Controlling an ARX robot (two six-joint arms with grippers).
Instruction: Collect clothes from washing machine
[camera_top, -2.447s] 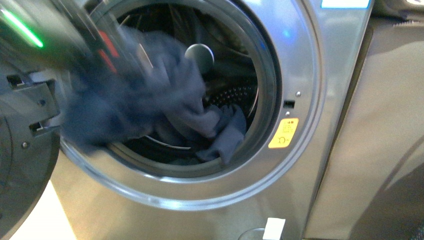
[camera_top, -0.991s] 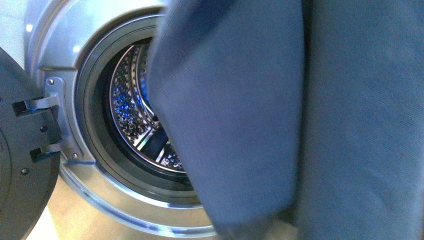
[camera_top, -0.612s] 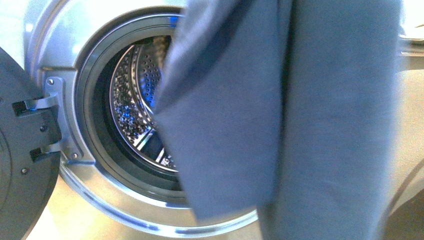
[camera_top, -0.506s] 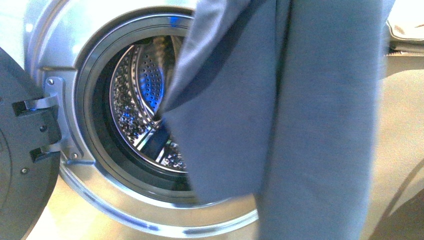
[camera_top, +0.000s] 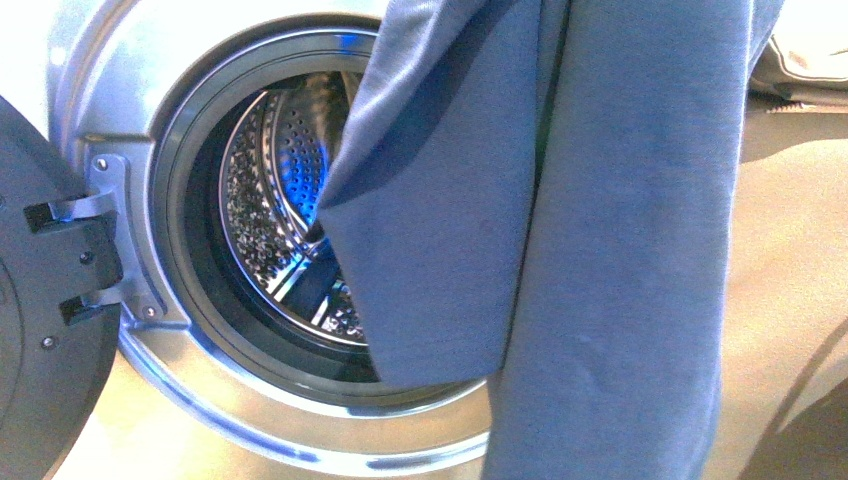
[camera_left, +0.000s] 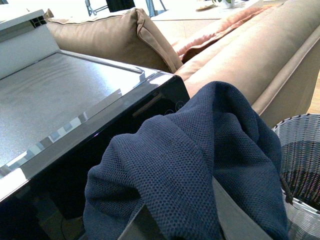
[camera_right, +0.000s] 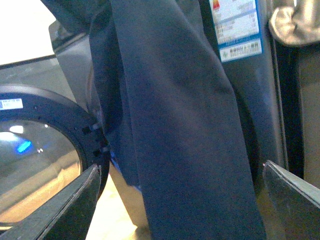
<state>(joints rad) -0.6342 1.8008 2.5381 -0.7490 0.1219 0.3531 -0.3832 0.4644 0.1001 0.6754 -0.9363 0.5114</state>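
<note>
A slate-blue garment of the clothes (camera_top: 600, 250) hangs in front of the washing machine (camera_top: 130, 90), covering the right half of its porthole. The perforated steel drum (camera_top: 270, 210) shows to the left of the fabric. In the left wrist view my left gripper (camera_left: 180, 220) is shut on the clothes (camera_left: 190, 160), which drape over its grey fingers (camera_left: 235, 220). It holds them in front of the machine. My right gripper (camera_right: 182, 205) is open, fingers (camera_right: 70, 210) wide apart, with the hanging clothes (camera_right: 185, 135) just ahead of it.
The dark round door (camera_top: 40, 330) stands swung open at the left on its hinge. A beige sofa (camera_left: 250, 45) sits right beside the machine. A woven basket (camera_left: 302, 150) stands by the sofa, below the held garment. A blue-white label (camera_right: 237, 27) marks the machine's front.
The garment has come out of the drum and now hangs in front of the machine. Over the last second it stayed in nearly the same place.
</note>
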